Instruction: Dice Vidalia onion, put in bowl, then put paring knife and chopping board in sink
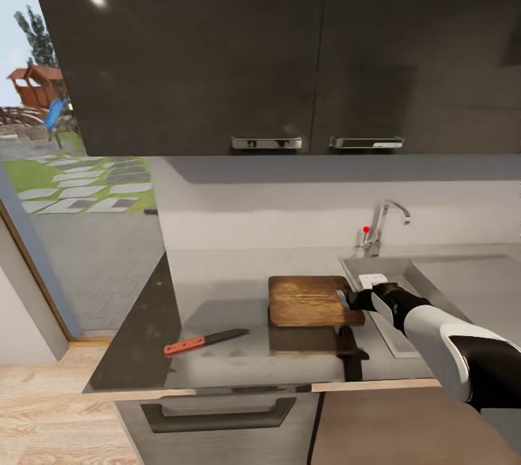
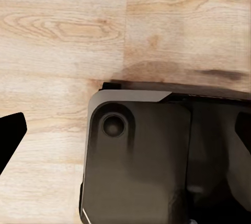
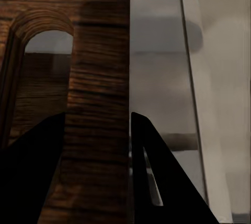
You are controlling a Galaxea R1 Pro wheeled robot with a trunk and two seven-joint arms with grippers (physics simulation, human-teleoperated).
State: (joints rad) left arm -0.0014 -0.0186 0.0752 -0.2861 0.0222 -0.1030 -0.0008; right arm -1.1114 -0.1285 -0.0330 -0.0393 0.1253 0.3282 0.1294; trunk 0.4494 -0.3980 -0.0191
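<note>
The right claw [image 1: 346,298] is seen at the right short edge of the chopping board [image 1: 312,300], its two dark fingers [image 3: 31,182] set astride the strip of wood between the handle slot and the board's edge; the fingers are parted on either side of that strip, and they are pressing on it. The board is held level a little above the grey counter [image 1: 217,284], just left of the sink [image 1: 434,284], behind which a chrome tap [image 1: 383,222] with a red knob is mounted. The paring knife [image 1: 205,341] is found lying on the counter near its front edge, well apart from the board to the left. In the left wrist view, a dark finger of the left claw [image 2: 9,136] is glimpsed over the wooden floor [image 2: 63,30]; its state cannot be told.
</note>
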